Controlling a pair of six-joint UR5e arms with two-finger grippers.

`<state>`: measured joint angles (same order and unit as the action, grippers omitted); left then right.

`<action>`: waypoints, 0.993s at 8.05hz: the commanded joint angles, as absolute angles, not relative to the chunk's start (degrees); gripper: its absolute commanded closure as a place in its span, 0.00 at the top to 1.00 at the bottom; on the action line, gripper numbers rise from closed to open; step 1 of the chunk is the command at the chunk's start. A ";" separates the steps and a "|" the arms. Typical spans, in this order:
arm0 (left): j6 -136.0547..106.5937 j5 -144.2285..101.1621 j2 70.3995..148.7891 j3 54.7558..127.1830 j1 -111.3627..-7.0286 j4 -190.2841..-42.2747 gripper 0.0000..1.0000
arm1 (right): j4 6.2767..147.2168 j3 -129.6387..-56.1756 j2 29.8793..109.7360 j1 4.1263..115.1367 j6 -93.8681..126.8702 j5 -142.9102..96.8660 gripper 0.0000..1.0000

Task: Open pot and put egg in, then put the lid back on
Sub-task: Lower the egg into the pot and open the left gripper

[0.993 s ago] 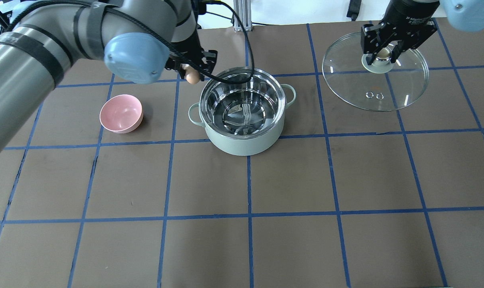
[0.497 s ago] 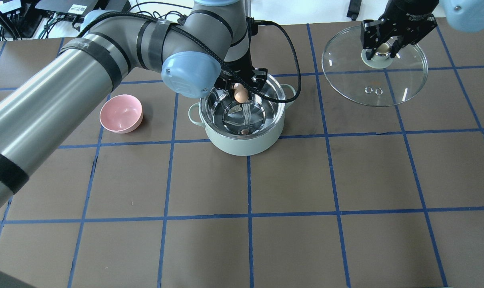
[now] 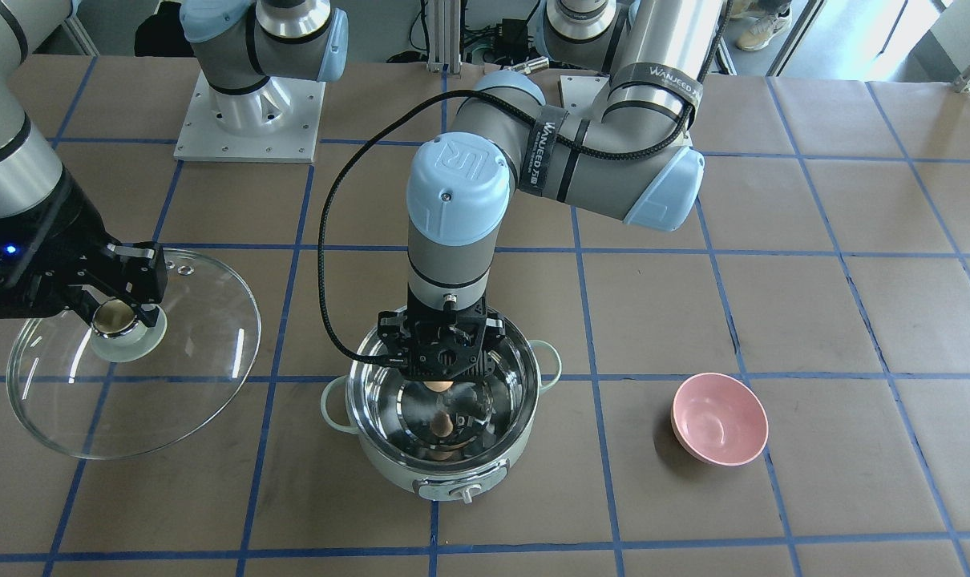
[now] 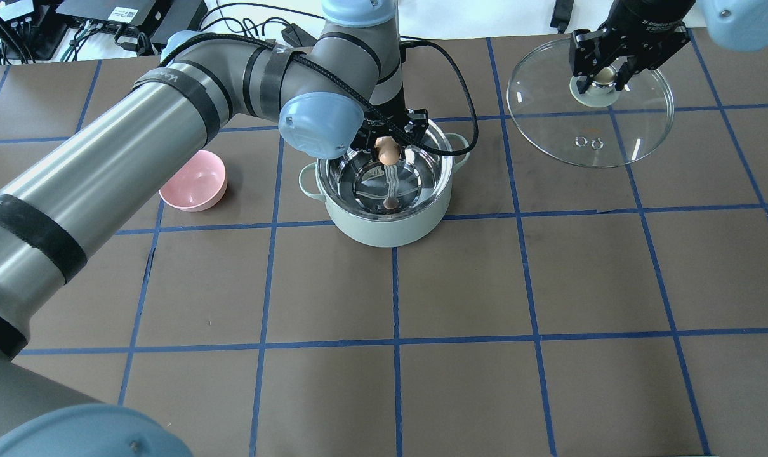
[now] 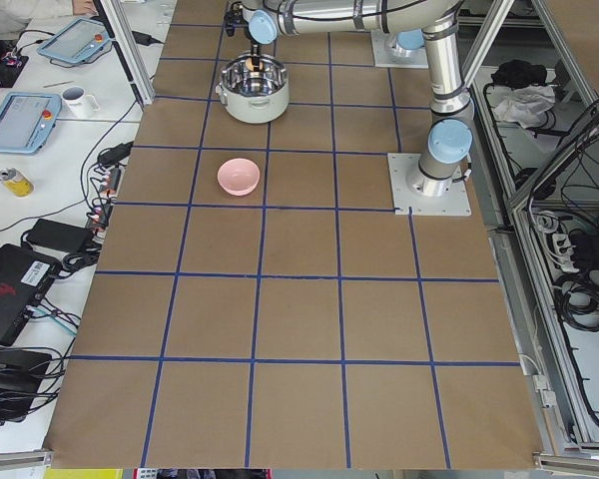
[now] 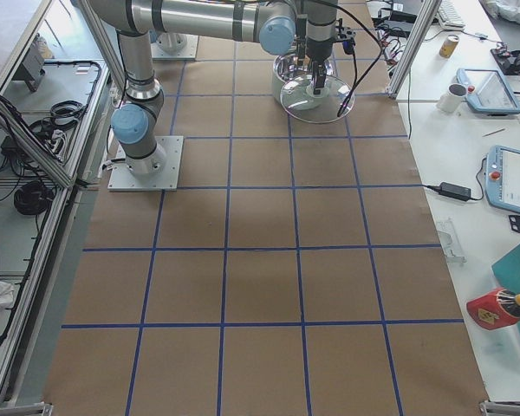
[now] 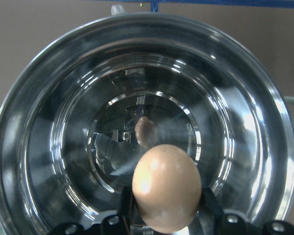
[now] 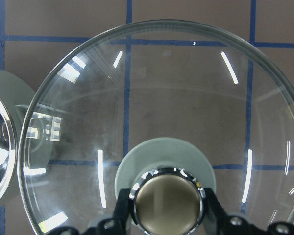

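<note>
The mint-green pot [image 4: 384,230] stands open in the middle of the table, its steel inside bare; it also shows in the front view [image 3: 453,473]. My left gripper [image 4: 387,150] is shut on the tan egg [image 4: 388,152] and holds it just inside the pot's rim, above the bottom. The left wrist view shows the egg [image 7: 166,193] over the steel floor with its reflection. My right gripper [image 4: 603,79] is shut on the beige knob of the glass lid [image 4: 638,130], held to the pot's right, apart from it. The lid also fills the right wrist view [image 8: 186,98].
A pink bowl [image 4: 193,182] sits on the table left of the pot. The brown mat with blue grid lines [image 4: 397,343] stretches in front of the pot. The left arm's black cable loops over the pot's far rim [image 4: 450,136].
My left gripper has carried the egg from beside the pot's far-left rim to over the pot and lower into it. The right gripper with the lid has stayed nearly still.
</note>
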<state>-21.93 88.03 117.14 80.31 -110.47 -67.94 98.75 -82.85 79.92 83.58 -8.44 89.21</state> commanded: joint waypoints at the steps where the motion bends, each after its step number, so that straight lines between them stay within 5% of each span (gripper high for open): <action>1: -22.76 90.00 119.88 79.54 -110.48 -65.04 0.00 | 98.70 -82.88 79.98 83.58 -8.44 88.59 0.00; 8: -27.51 89.30 123.13 80.95 -110.48 -65.21 0.00 | 97.82 -83.14 79.81 83.67 -10.46 86.22 0.00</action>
